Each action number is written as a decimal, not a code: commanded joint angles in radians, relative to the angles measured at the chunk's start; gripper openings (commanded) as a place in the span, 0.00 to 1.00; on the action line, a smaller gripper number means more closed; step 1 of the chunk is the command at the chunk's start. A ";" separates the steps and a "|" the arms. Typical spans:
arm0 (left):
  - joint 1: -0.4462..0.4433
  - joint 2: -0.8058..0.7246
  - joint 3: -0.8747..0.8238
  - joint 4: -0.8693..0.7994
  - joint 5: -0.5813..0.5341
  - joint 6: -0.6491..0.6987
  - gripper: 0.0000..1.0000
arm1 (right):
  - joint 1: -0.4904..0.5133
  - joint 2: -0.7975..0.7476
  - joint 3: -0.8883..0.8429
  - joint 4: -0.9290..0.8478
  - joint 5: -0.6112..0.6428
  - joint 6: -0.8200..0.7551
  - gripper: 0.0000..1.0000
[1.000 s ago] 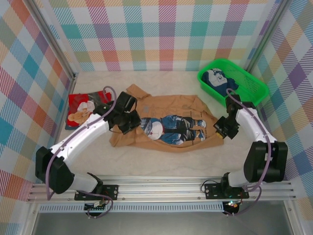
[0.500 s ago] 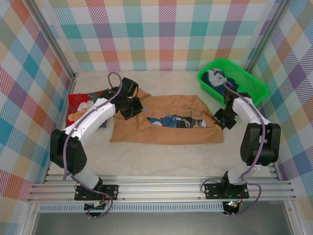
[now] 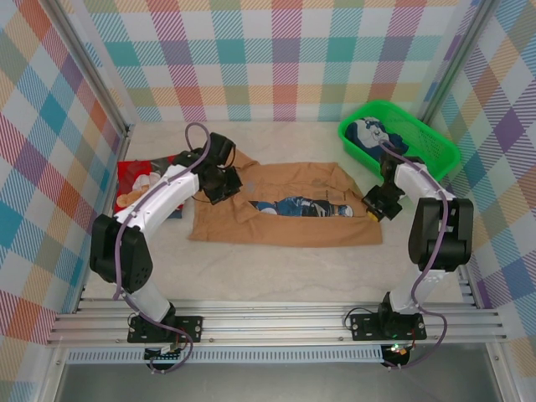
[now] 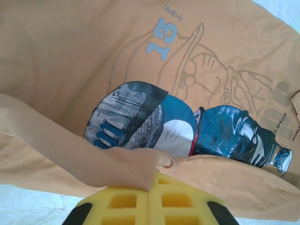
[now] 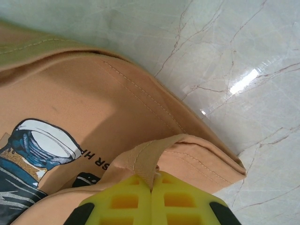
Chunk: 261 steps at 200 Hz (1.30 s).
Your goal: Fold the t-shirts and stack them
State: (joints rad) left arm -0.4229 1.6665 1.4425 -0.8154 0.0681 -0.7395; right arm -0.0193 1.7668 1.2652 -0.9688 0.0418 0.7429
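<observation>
Now the lengthwise fold is nearly laid. A second ago the tan-brown t-shirt point(image 3: 285, 233) lay opened out with its whole blue-and-white cartoon print point(image 3: 303, 206) showing, and both arms sat nearer to me. Since then I have carried the near edge away from the bases and over the front, so just a narrow strip of the print remains uncovered. In the last half second hardly anything has shifted, which I take to mean the sweep is at its end.

My left tool point(image 4: 151, 182) is clamped fully shut on a doubled band of tan cloth at the sleeve end. The right tool point(image 5: 152, 182) is likewise closed tight on a pinch of stitched hem at the other end. The shirt lies across the middle of the counter point(image 3: 276, 276), lengthwise between the arms.

The red t-shirt point(image 3: 134, 180) lies flat to the left, just beside the tan one, and the green mesh basket point(image 3: 440, 155) at the far right holds another dark garment. I judge the next need is a clean release, with the folded edge straight.
</observation>
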 commanded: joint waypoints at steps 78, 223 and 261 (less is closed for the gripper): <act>0.046 0.064 0.015 -0.007 -0.053 0.033 0.00 | -0.004 0.082 0.096 -0.001 0.001 -0.036 0.00; 0.104 0.104 0.032 0.050 0.045 -0.003 0.49 | -0.004 -0.072 0.032 0.024 0.023 -0.071 0.36; 0.100 0.070 -0.125 0.112 0.139 -0.065 0.25 | 0.049 -0.162 -0.099 0.096 -0.037 -0.062 0.10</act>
State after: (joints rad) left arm -0.3229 1.7657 1.3865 -0.7300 0.1341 -0.7635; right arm -0.0120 1.6421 1.2366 -0.9077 0.0483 0.6754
